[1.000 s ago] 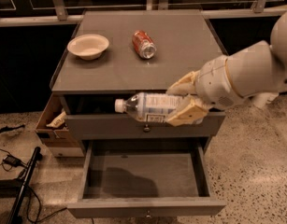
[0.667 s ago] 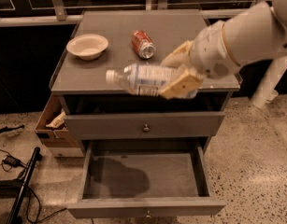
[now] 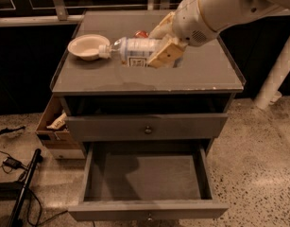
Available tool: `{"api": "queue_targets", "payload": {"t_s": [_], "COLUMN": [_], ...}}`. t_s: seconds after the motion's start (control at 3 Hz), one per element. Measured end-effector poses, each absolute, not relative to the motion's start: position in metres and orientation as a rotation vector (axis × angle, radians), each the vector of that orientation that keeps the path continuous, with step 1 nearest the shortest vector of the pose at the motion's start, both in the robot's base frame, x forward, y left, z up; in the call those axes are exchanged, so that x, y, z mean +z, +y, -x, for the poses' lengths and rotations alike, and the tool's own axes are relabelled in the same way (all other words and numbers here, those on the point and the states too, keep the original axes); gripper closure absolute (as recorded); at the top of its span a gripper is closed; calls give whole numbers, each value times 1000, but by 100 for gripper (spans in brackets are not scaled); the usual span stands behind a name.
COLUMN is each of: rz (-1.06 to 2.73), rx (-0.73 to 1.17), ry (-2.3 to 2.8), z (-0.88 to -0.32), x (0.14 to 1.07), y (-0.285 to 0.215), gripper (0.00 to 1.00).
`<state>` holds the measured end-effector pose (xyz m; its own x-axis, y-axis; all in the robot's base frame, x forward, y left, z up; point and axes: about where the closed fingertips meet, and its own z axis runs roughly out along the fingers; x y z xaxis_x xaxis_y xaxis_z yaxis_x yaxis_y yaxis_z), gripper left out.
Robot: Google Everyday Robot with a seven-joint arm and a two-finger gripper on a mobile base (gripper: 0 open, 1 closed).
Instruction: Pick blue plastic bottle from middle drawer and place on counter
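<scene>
My gripper (image 3: 158, 44) is shut on the blue plastic bottle (image 3: 135, 51), a clear bottle with a pale label and a white cap. It holds the bottle on its side just above the counter (image 3: 201, 72), cap pointing left toward a bowl. The tan fingers (image 3: 166, 53) clamp the bottle's base end. The middle drawer (image 3: 147, 209) stands pulled out low in the view, with its dark floor bare. The drawer above it (image 3: 182, 126) is closed.
A white bowl (image 3: 87, 46) sits on the counter's left side, close to the bottle's cap. A red soda can (image 3: 140, 33) peeks out behind the bottle. A cardboard box (image 3: 52, 126) stands left of the cabinet. Cables and a black stand (image 3: 21, 188) lie on the floor.
The gripper has lifted the bottle from in front of the drawer fronts up and back over the counter. The bottle now hangs above the countertop next to the bowl.
</scene>
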<state>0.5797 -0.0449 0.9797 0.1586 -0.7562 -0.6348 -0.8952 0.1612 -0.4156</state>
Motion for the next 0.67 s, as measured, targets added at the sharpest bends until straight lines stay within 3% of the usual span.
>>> {"api": "queue_targets", "payload": {"t_s": [0.67], "rz": [1636], "rx": [202], "ry": [1655], "z": [-590], "x": [972], "y": [-46], "gripper": [100]}}
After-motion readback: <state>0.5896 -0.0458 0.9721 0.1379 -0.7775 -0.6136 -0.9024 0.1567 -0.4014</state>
